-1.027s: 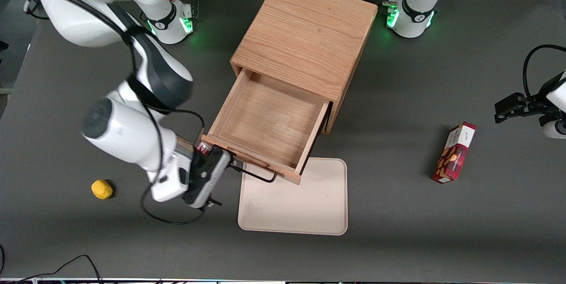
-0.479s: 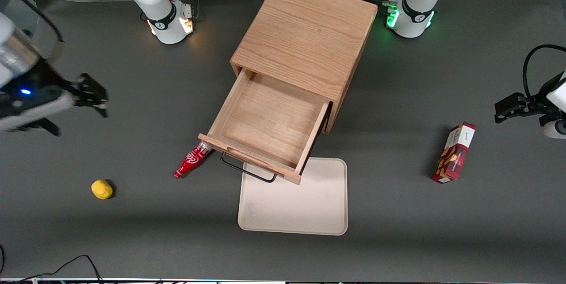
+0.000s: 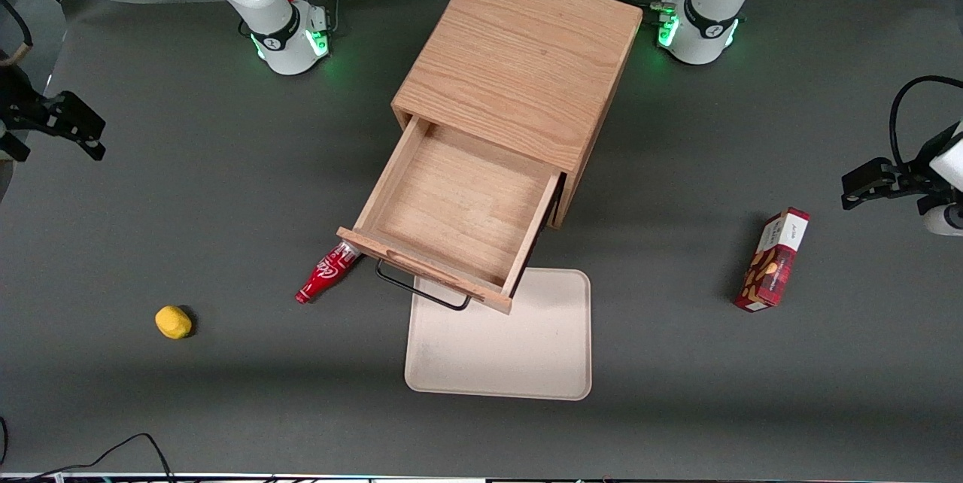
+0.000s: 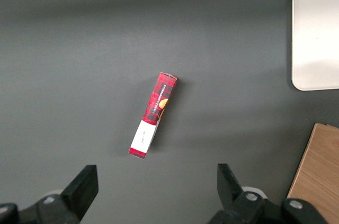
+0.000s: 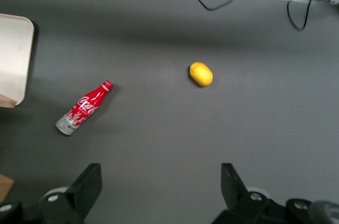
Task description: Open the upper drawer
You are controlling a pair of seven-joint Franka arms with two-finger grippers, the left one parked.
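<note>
The cube-shaped oak cabinet (image 3: 519,62) stands at the table's middle. Its upper drawer (image 3: 455,212) is pulled far out toward the front camera and shows an empty wooden inside. The thin black wire handle (image 3: 421,293) sticks out from the drawer front. The lower drawer is hidden beneath it. My gripper (image 3: 71,126) is high up at the working arm's end of the table, far from the cabinet. It is open and empty, with the fingers (image 5: 87,184) spread wide over bare mat in the right wrist view (image 5: 161,184).
A red cola bottle (image 3: 325,273) (image 5: 83,108) lies beside the drawer front. A yellow lemon-like object (image 3: 173,321) (image 5: 201,73) lies nearer the working arm's end. A cream tray (image 3: 498,351) (image 5: 13,54) lies in front of the drawer. A red snack box (image 3: 773,260) (image 4: 152,115) lies toward the parked arm's end.
My gripper let go of the drawer handle and pulled away fast to the working arm's end of the table, rising clear. The drawer stayed pulled out. The cola bottle is uncovered now.
</note>
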